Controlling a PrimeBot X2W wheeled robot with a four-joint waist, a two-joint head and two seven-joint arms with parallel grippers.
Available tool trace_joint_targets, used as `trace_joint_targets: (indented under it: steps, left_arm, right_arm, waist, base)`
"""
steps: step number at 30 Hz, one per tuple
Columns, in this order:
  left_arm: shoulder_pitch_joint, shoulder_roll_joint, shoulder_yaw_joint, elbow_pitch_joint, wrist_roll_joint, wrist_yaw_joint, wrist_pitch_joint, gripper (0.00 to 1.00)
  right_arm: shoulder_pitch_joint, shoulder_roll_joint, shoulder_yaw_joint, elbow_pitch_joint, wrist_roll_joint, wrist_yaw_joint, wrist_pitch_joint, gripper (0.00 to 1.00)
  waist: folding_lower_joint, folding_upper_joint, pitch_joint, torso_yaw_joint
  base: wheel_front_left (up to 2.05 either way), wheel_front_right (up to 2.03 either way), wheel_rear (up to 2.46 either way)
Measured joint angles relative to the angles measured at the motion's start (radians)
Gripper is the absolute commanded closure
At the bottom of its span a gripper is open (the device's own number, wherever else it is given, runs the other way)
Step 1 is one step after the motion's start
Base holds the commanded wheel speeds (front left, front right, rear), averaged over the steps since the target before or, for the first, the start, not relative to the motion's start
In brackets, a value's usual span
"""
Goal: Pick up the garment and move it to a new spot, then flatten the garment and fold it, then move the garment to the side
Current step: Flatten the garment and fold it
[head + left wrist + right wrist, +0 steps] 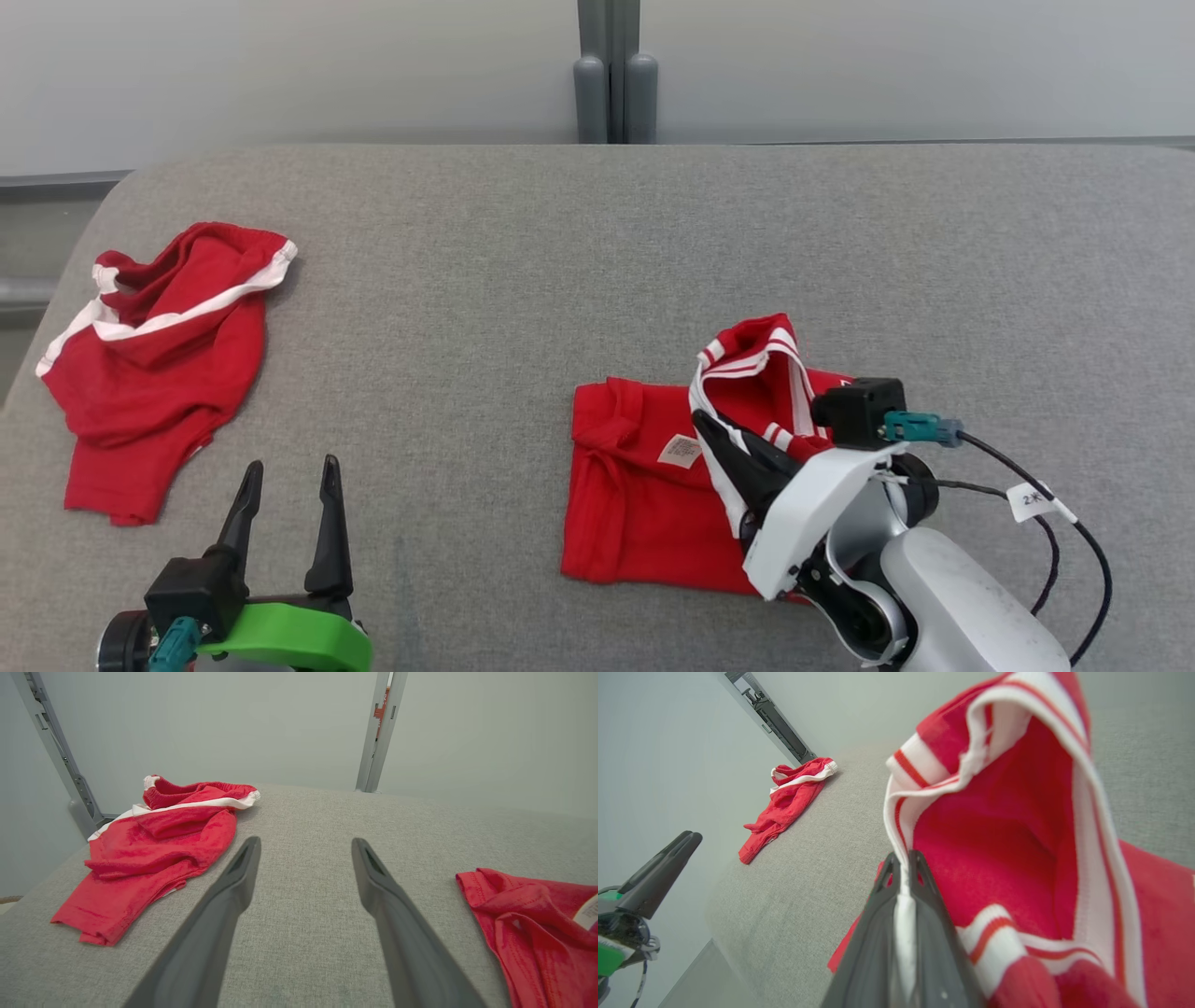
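Currently mid-fold, by my judgement. Near left: left gripper (290,465) spread wide, empty. Near right: right gripper (705,426) clenched on striped hem of garment (644,504), hem raised, rest flat on grey pad (523,280). Far left: second red garment (159,373) crumpled. Side move pending.

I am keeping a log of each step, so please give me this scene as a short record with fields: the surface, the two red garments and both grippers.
surface: grey table
right garment: red, mostly flat on the table, one edge raised
white trim: the raised edge, pinched
right gripper: shut on the white trim
left garment: red, crumpled, near the table's left end, nothing touching it
left gripper: open, empty, over bare table, apart from both garments
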Motion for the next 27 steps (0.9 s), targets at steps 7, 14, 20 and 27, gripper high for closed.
trace_joint_targets:
  steps: [7,14,20,27]
  left_arm:
    - [-0.013,0.000,-0.019,0.013,-0.009,0.005,0.000,0.00]
    - [-0.017,0.000,-0.013,0.015,-0.011,0.010,0.000,0.00]
    - [-0.012,0.000,-0.008,0.009,-0.007,0.011,0.000,0.00]
    - [-0.008,0.000,-0.004,-0.007,0.000,0.011,0.000,0.00]
  right_arm:
    - [-0.062,0.032,0.039,0.116,-0.012,0.000,-0.047,0.00]
    - [-0.091,0.017,0.064,0.106,-0.002,0.000,-0.158,0.00]
    - [-0.060,-0.050,-0.005,0.042,-0.006,0.000,-0.268,0.00]
    - [0.067,-0.113,-0.157,-0.043,-0.053,0.000,-0.335,0.00]
  waist:
    - [0.0000,0.0000,0.012,0.025]
    - [0.0000,0.0000,0.005,0.015]
    - [0.0000,0.0000,-0.013,-0.010]
    - [0.0000,0.0000,-0.027,-0.049]
  base:
    - [0.00,0.00,0.00]
    - [0.00,0.00,0.00]
    - [0.00,0.00,0.00]
    - [0.00,0.00,0.00]
